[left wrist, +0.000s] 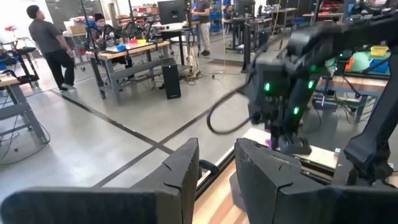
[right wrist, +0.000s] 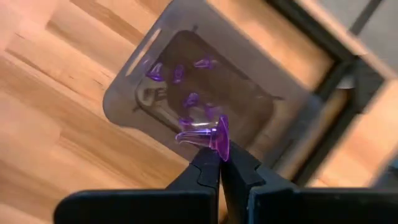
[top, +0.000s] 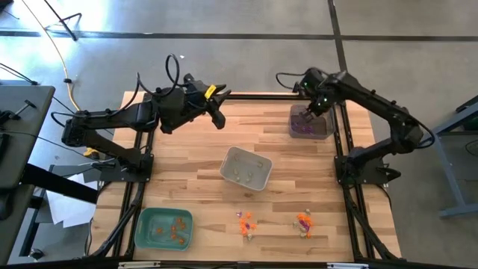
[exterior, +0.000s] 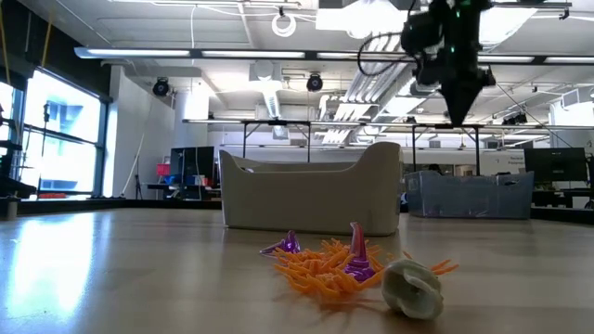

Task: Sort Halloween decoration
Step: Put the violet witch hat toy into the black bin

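My right gripper (right wrist: 219,155) points down over the dark tray (right wrist: 134,93) at the table's far right and is shut on a purple cone-shaped trinket (right wrist: 205,137). Several purple trinkets (right wrist: 186,99) lie in that tray. The pale tray (top: 246,168) mid-table holds whitish pieces, and the green tray (top: 164,228) at the near left holds orange ones. Loose orange, purple and pale trinkets (exterior: 348,264) lie near the front edge. My left gripper (left wrist: 217,168) hangs level over the far left part of the table, open, with nothing in it. My right gripper pinches the purple trinket by its flat brim (right wrist: 222,142) between its two fingertips, coming from above and pointing down. The cone's tip sticks out sideways. The trinket hangs clear above the dark tray.
Two small heaps of loose trinkets (top: 245,222) (top: 303,222) lie between the green tray and the table's near right corner. A black frame (top: 343,149) runs around the wooden table top. People and workbenches show in the room beyond the table.
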You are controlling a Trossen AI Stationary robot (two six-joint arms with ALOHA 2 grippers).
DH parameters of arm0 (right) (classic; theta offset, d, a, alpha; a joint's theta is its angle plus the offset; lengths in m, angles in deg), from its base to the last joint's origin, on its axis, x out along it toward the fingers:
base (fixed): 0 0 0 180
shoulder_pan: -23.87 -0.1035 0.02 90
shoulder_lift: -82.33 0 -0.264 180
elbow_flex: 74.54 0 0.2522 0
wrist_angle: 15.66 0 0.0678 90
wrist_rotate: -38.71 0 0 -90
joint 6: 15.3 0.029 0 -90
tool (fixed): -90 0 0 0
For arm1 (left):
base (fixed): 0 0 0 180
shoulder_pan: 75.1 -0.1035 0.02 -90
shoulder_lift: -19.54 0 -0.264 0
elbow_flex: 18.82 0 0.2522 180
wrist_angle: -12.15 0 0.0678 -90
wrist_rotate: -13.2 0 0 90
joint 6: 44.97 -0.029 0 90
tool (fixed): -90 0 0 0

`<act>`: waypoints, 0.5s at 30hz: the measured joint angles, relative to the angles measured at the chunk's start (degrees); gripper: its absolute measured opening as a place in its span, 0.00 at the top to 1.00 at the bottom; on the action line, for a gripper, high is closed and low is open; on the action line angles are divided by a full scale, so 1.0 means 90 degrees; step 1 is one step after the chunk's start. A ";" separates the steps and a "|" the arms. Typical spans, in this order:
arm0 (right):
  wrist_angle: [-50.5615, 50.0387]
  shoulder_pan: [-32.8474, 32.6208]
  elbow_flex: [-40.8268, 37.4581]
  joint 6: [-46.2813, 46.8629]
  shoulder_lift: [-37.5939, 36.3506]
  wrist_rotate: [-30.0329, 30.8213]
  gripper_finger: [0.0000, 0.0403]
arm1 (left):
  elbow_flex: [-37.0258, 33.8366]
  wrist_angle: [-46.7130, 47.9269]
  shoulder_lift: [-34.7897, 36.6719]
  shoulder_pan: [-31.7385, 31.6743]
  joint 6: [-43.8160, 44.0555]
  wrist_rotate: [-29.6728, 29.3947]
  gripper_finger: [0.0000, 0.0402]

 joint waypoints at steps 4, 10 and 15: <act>0.1286 0.0303 -0.1226 0.0007 -0.0065 -0.0438 1.00 | 0.0000 0.0003 0.0000 0.0000 0.0000 0.0000 0.77; 0.2717 0.0749 -0.2444 0.0112 -0.0051 -0.0921 1.00 | 0.0000 0.0001 0.0000 0.0000 0.0000 0.0000 0.76; 0.3151 0.1057 -0.3037 0.0177 -0.0051 -0.1270 1.00 | 0.0000 -0.0004 0.0000 0.0000 0.0061 0.0001 0.77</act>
